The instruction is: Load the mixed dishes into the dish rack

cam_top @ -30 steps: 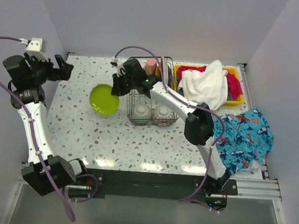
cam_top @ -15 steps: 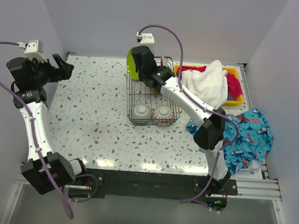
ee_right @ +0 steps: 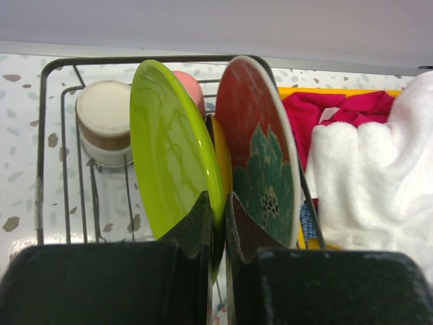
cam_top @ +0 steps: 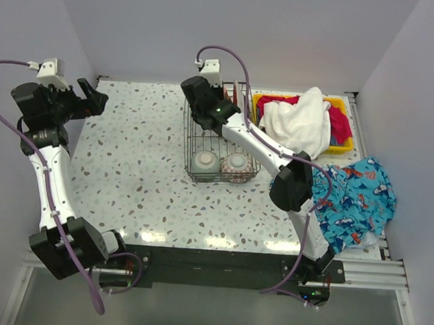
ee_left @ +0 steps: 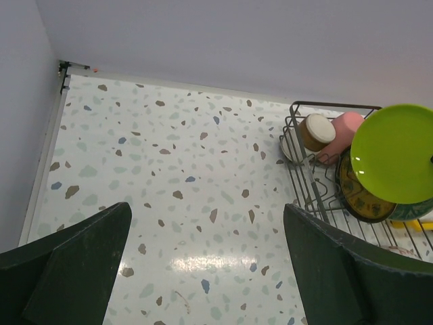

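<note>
Right jaws: closed on the rim of the lime plate (ee_right: 172,149), with one finger on each face.
Plate to jaws: the plate reaches out beyond the fingertips, and only its nearest edge is pinched between them.
Plate pose: it is upright over the far end of the rack (cam_top: 191,142). I think it is held on edge so that it can go down between the wires like the other plates.
Neighbours: an amber plate (ee_right: 218,152) is just beside it, then the red plate (ee_right: 260,149), and both are standing. On the other side are a cup (ee_right: 105,122) and a pink cup (ee_right: 189,84), both near.
Seat: I cannot tell whether the far edge already rests on the wires.
Bowls (cam_top: 205,161): two of them sit at the near end of the rack, apart from the plates.
Left jaws: wide open and holding nothing, over the bare surface (cam_top: 128,172), well apart from the rack. Probably they are kept aside to leave room.
Care: I think the plate may tip toward the cup if it is let go before it is seated.
</note>
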### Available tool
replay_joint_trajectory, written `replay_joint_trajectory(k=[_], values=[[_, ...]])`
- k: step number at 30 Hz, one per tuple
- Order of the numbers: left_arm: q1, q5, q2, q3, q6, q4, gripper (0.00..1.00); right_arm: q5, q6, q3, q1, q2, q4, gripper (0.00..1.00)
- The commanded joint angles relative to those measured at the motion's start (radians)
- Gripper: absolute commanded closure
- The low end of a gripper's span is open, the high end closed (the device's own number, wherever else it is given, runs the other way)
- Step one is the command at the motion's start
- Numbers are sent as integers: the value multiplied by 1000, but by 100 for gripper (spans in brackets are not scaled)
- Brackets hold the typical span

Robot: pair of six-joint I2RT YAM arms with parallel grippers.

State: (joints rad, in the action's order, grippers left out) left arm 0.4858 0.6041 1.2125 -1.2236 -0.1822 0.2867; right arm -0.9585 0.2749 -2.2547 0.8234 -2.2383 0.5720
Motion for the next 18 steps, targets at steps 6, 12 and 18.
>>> replay_joint_trajectory(k=[6,12,18], values=[[-12,-23,1,-8,46,2,0,-158,-49,46,0,48,-67,100],[-15,-21,-4,-7,49,12,0,-167,-80,53,2,11,-83,100],[-16,-27,-11,-4,56,26,0,-131,-83,69,3,-15,-67,100]])
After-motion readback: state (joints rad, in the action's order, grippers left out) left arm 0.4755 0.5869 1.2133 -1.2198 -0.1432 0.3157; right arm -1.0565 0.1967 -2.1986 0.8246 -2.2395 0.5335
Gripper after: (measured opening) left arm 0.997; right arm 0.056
